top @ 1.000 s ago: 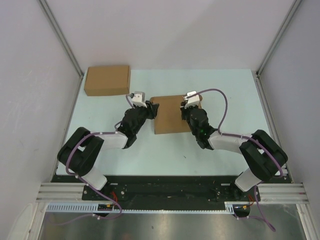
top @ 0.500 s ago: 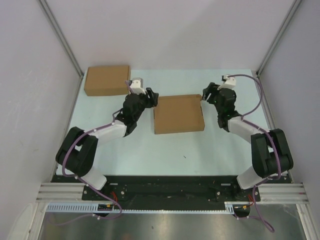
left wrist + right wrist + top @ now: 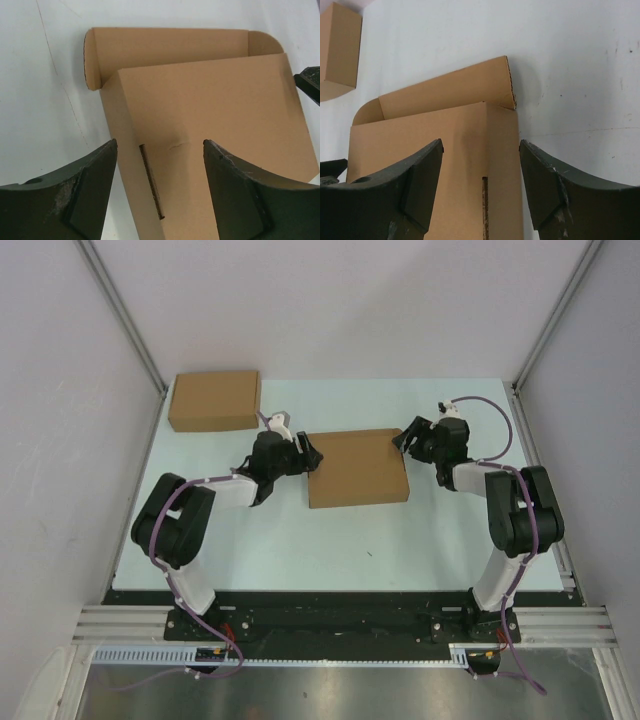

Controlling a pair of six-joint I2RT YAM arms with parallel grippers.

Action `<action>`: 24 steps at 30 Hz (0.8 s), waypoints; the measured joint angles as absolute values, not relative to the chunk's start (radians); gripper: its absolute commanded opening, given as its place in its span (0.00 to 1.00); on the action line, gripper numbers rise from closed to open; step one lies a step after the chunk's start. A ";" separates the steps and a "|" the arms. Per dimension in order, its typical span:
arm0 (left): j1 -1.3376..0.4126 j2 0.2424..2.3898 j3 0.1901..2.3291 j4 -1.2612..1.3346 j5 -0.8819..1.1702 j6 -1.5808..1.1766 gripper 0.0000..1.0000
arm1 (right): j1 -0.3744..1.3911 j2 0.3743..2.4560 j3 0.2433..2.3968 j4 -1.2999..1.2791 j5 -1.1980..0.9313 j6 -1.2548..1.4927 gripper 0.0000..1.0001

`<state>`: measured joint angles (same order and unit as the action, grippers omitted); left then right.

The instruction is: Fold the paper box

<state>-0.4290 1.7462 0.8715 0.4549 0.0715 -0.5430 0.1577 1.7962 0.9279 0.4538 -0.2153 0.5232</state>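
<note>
The paper box lies flat in the middle of the table, its lid folded down and rounded side flaps sticking out along its far edge. My left gripper is at the box's left edge, low, with its jaws open. In the left wrist view the open left gripper straddles the slotted left edge of the paper box without pinching it. My right gripper stands open at the box's far right corner. The right wrist view shows the right gripper spanning the right edge of the box.
A second, ready-made flat cardboard box sits at the far left corner of the table, also visible as the cardboard box in the right wrist view. Grey walls and metal posts close in the table's sides and back.
The right arm swung from over the box out to its far right corner, and its jaws opened. The left gripper opened wider and settled low at the box's left edge.
</note>
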 measured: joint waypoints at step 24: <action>-0.390 1.867 0.945 0.454 0.160 -0.575 0.24 | 0.200 1.898 1.022 0.432 -0.182 0.460 0.24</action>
<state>-0.3897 1.8671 0.9447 0.4538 0.1604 -0.5751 0.1997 1.8980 1.0218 0.4316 -0.1818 0.4599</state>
